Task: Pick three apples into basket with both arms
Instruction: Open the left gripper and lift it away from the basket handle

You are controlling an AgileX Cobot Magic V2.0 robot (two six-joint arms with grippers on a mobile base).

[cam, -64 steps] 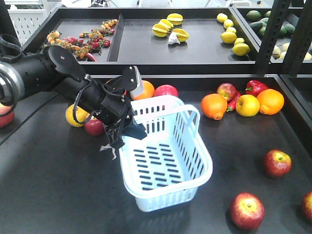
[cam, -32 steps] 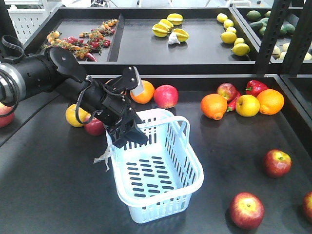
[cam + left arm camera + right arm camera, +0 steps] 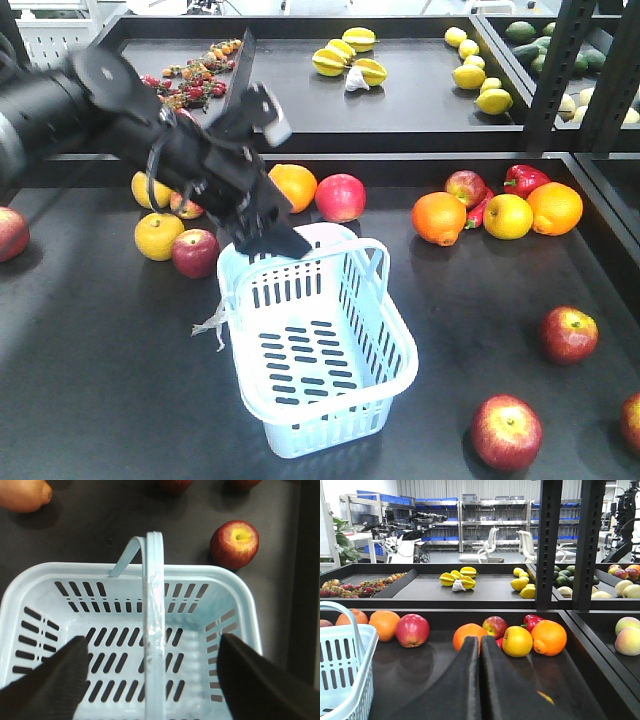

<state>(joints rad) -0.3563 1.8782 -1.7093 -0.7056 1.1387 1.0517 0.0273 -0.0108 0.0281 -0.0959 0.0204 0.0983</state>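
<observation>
— Anything in the basket (image 3: pixel 325 425) yet?
— No. It sits empty on the bench (image 3: pixel 100 380). By my reading, all three picks are left.
— And the apples (image 3: pixel 507 432)?
— Loose around it. One apple (image 3: pixel 340 197) lies just behind, another apple (image 3: pixel 196 252) is off its left rear corner, and more lie toward the front right.
— The left gripper (image 3: pixel 152 639)?
— It hovers over the basket's rear rim, fingers (image 3: pixel 45 680) spread wide either side of a handle (image 3: pixel 154 605), touching nothing.
— The right gripper (image 3: pixel 480 642)?
— Its own camera shows the fingers pressed together, holding nothing. Neither arm has fruit.
</observation>
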